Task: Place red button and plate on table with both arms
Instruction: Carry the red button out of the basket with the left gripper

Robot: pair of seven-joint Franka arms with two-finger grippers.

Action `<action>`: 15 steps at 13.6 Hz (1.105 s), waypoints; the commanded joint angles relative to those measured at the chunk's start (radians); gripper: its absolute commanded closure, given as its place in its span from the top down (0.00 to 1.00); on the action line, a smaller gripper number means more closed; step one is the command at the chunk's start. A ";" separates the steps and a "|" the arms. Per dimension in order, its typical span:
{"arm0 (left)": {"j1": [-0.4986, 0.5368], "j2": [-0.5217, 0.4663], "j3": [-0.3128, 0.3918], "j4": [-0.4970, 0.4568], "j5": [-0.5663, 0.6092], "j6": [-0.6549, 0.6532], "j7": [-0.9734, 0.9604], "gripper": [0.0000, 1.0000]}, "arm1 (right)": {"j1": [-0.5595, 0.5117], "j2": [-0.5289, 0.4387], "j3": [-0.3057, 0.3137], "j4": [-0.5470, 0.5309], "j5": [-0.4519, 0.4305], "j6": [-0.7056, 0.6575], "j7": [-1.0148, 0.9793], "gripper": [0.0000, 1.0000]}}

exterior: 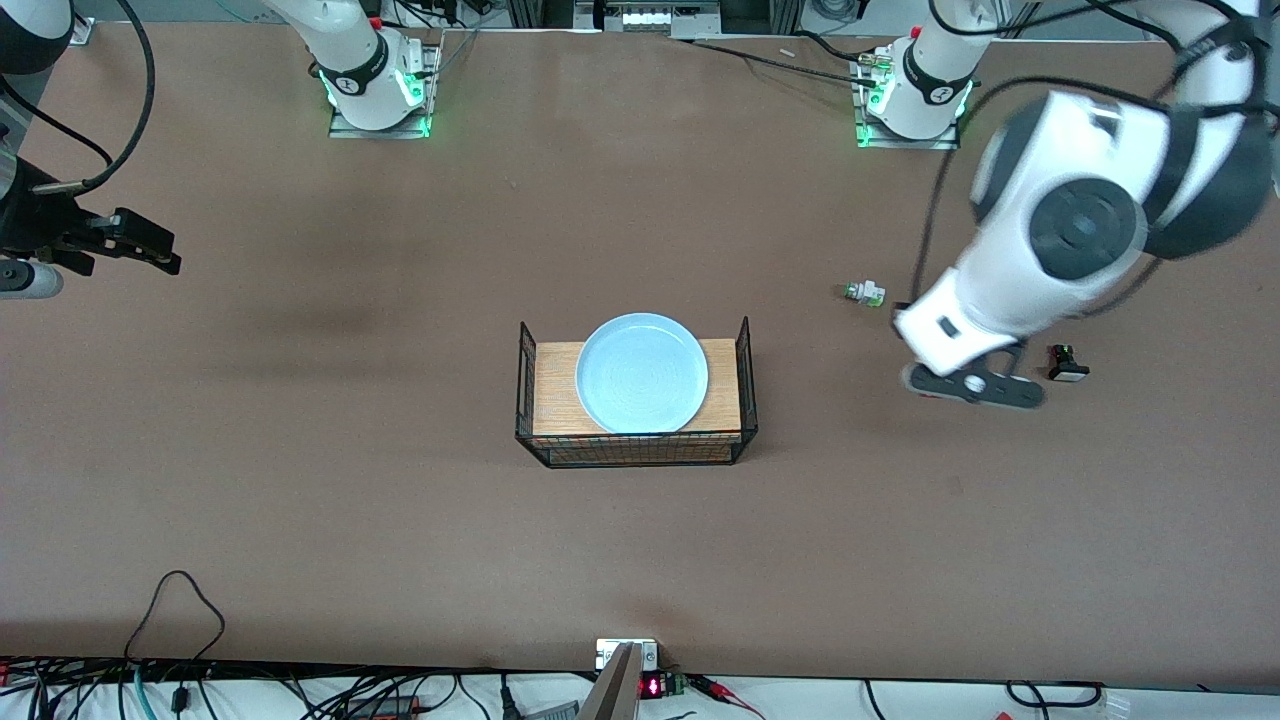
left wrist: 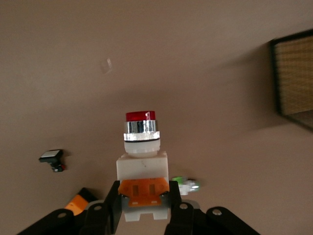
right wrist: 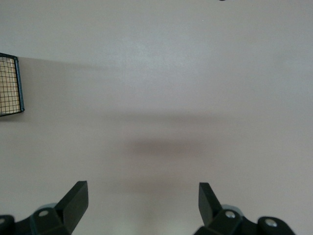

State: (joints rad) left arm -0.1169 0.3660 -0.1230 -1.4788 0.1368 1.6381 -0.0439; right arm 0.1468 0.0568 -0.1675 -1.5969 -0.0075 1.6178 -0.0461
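Note:
My left gripper [left wrist: 144,194] is shut on the orange block of the red button [left wrist: 142,147], whose red cap points away from the jaws. In the front view the left hand [exterior: 968,384] is well above the brown table [exterior: 400,520] toward the left arm's end and hides the button. The pale blue plate [exterior: 641,372] lies on the wood-topped wire stand [exterior: 560,400] at mid-table. My right gripper [exterior: 150,250] is open and empty, up over the right arm's end of the table; its wrist view [right wrist: 142,200] shows only bare tabletop between the fingers [right wrist: 76,199].
A green-capped button [exterior: 863,293] lies beside the left hand, farther from the front camera; it also shows in the left wrist view [left wrist: 186,184]. A black button [exterior: 1066,362] lies beside the hand, toward the table's end. The stand's corner shows in both wrist views [left wrist: 296,78] [right wrist: 10,85].

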 commanded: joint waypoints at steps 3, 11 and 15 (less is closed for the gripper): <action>0.152 -0.007 0.029 -0.292 -0.011 0.372 0.260 0.15 | -0.006 0.003 -0.001 0.003 -0.002 -0.009 0.009 1.00; 0.221 0.189 0.059 -0.453 -0.011 0.802 0.317 0.15 | 0.255 0.109 0.005 0.006 0.078 0.007 0.688 1.00; 0.232 0.206 0.055 -0.451 -0.013 0.818 0.314 0.83 | 0.411 0.181 0.005 0.038 0.144 0.105 1.016 1.00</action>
State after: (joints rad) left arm 0.1118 0.5744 -0.0637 -1.9383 0.1359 2.4567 0.2516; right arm 0.5197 0.2055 -0.1505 -1.5947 0.0962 1.6962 0.8573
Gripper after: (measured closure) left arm 0.586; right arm 0.000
